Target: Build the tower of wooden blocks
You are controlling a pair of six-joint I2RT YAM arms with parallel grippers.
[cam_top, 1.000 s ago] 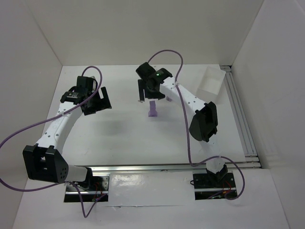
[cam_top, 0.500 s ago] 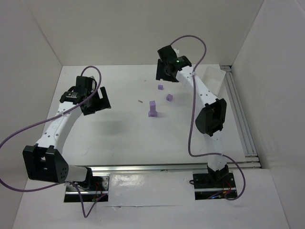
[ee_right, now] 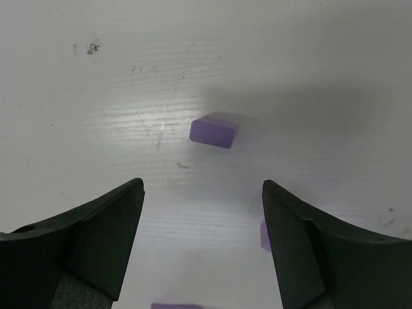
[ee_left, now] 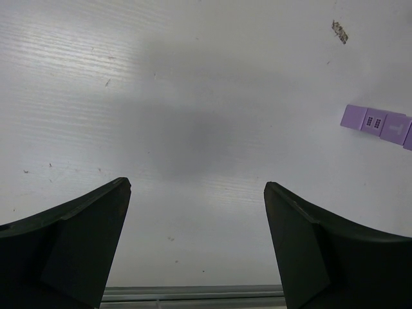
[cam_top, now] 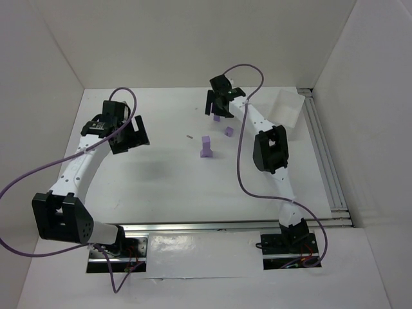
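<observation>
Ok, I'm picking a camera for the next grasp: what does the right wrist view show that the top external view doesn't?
Only the right wrist view shows the gap in the right end effector: open fingers with bare table between. Only the top external view shows the whole tower, the white tray and the left end effector. Both show the loose wood block by the right end effector, and a second block near it, cut off at the wrist view's edge.

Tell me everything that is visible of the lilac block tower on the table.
The tower is a short, narrow column of small lilac cubes, upright near the middle of the white table, its base slightly wider. The faces look matt; some bear small printed marks. Only the table touches it.
</observation>
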